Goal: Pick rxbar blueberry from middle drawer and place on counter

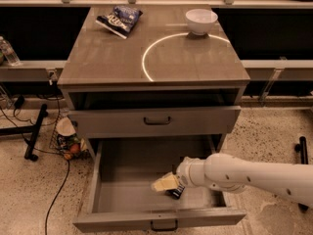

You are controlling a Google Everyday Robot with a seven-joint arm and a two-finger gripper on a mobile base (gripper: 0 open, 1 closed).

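Note:
The middle drawer [122,199] is pulled open at the bottom of the cabinet, with a plain grey inside. The rxbar blueberry [175,193], a small dark wrapper, lies on the drawer floor right of centre. My gripper [165,183], pale yellow at the end of the white arm, reaches in from the right and sits low in the drawer. It is right over the bar's left end and hides part of it. The counter [107,58] is the grey-brown top with a bright white circle line [146,58].
A crinkled blue-and-white snack bag [119,18] lies at the counter's back left and a white bowl [201,20] at the back right. A shallower drawer front [156,121] with a black handle is above the open drawer. A basket of items [66,141] stands on the floor to the left.

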